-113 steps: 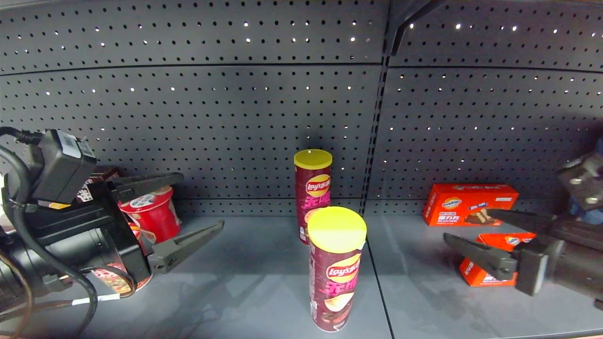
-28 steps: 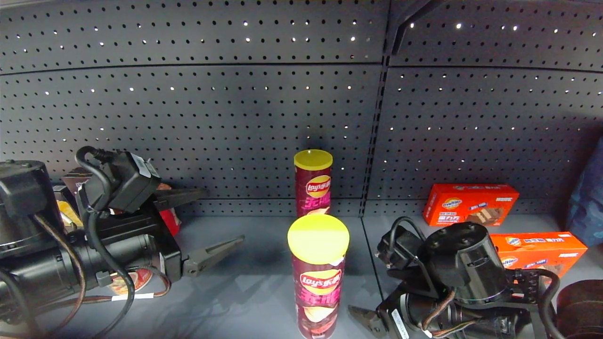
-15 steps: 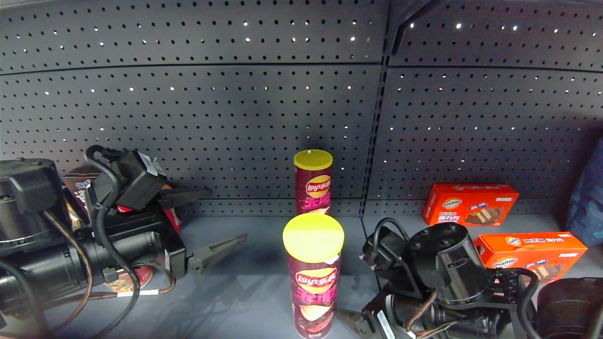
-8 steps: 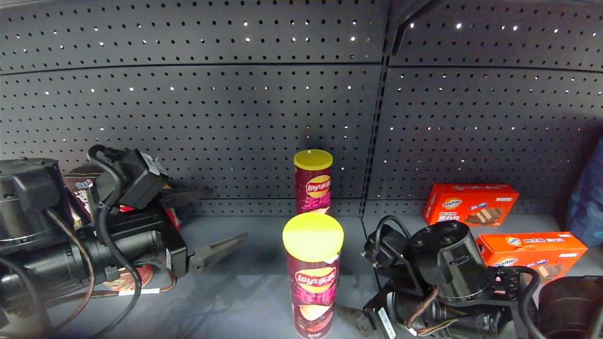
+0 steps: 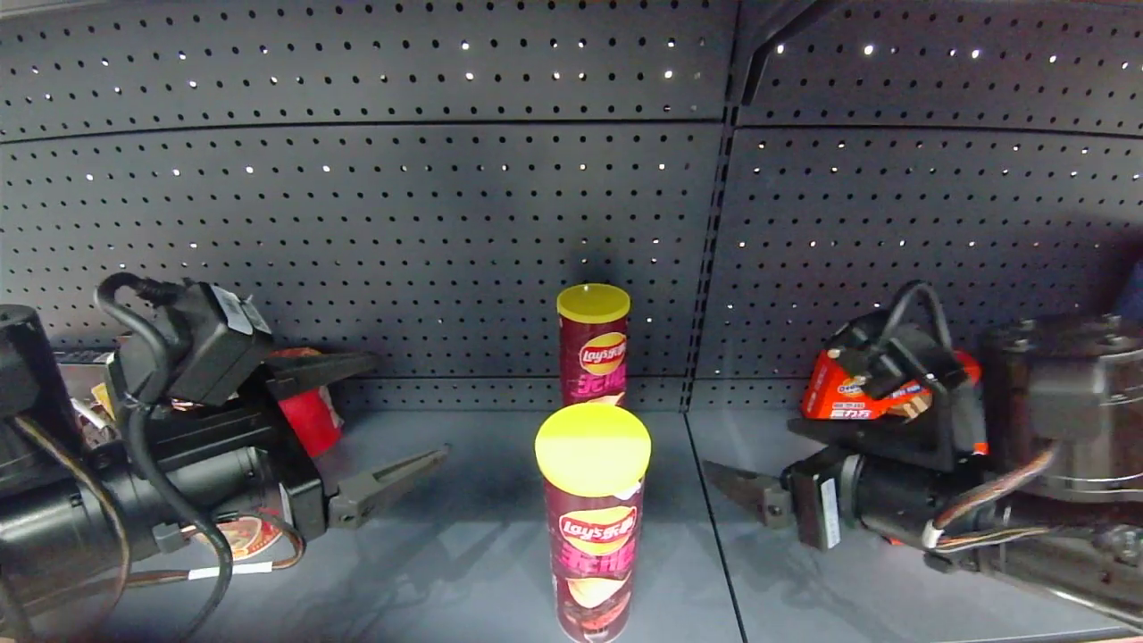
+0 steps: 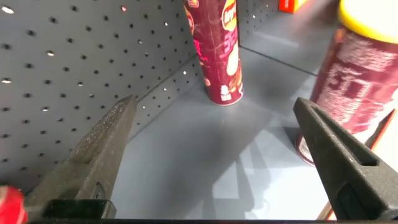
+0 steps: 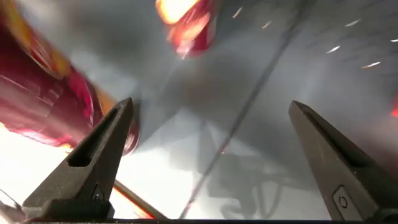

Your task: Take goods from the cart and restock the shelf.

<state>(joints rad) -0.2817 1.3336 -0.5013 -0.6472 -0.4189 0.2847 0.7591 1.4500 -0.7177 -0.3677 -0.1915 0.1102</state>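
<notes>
Front can (image 5: 593, 527) stands at lower centre on the shelf (image 5: 446, 572), rear can (image 5: 592, 353) behind it. Our left gripper (image 5: 406, 406) and right gripper (image 7: 210, 106) flank it, jaws apart, empty. We judge 1 placement done; next, we fetch from the cart.

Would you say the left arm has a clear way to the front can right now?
Probably yes: the open left tool faces the front can, with only bare shelf between; the rear can stands farther back.

A dark perforated back panel (image 5: 402, 223) (light glints through some holes) rises behind the grey shelf (image 5: 464, 545), split by a slotted upright (image 5: 712, 268).
</notes>
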